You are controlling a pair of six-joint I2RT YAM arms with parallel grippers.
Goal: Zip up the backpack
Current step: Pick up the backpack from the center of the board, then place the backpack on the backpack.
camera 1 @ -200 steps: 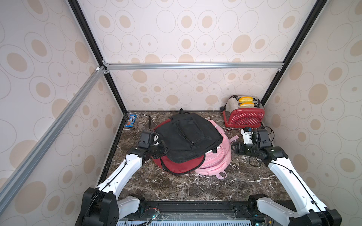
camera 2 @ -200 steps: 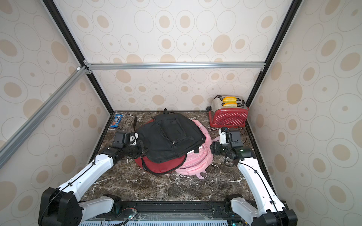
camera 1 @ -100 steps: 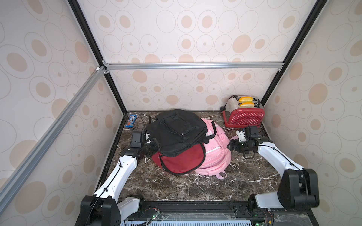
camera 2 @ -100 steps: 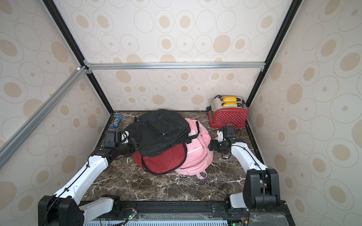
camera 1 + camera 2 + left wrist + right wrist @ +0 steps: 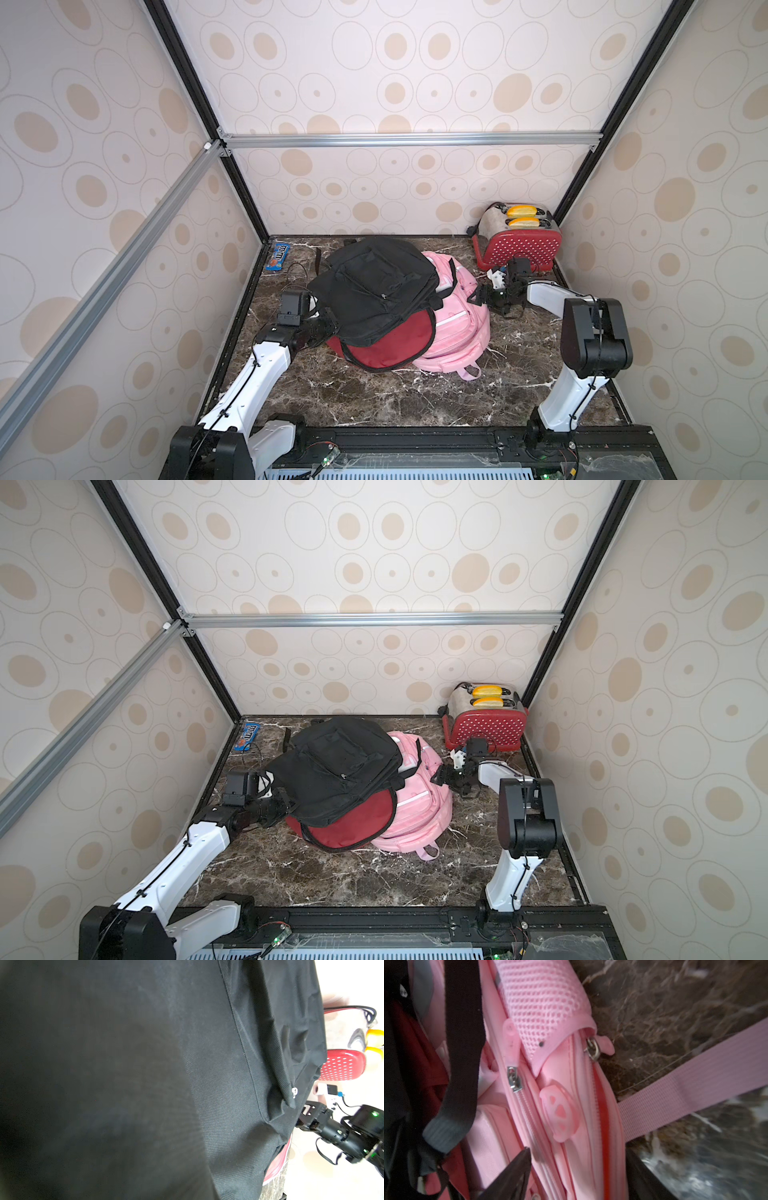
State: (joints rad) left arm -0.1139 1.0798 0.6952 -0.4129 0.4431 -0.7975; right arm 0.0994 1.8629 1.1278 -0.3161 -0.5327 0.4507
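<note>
Three backpacks lie piled mid-table. The black backpack (image 5: 374, 291) (image 5: 332, 766) sits on top of a red backpack (image 5: 386, 345) and partly on the pink backpack (image 5: 453, 328) (image 5: 419, 808). My left gripper (image 5: 326, 326) (image 5: 282, 808) is shut on the black backpack's left edge. Its fabric (image 5: 145, 1064) fills the left wrist view and hides the jaws. My right gripper (image 5: 478, 296) (image 5: 577, 1153) is open, its fingers on either side of the pink backpack's side seam (image 5: 566, 1084). One zipper there gapes, showing red lining (image 5: 601, 1105) below its slider (image 5: 592, 1049). A second slider (image 5: 514, 1079) is beside it.
A red toaster (image 5: 517, 241) with yellow bread stands at the back right, just behind my right wrist. A blue candy packet (image 5: 279, 257) lies at the back left. A pink strap (image 5: 695, 1082) trails over the marble table, and a black strap (image 5: 460, 1043) hangs across the pink backpack.
My left arm has pulled the black backpack leftward, uncovering more of the pink and red ones. My right arm has folded back at the elbow and reached in to the pink backpack's side.
</note>
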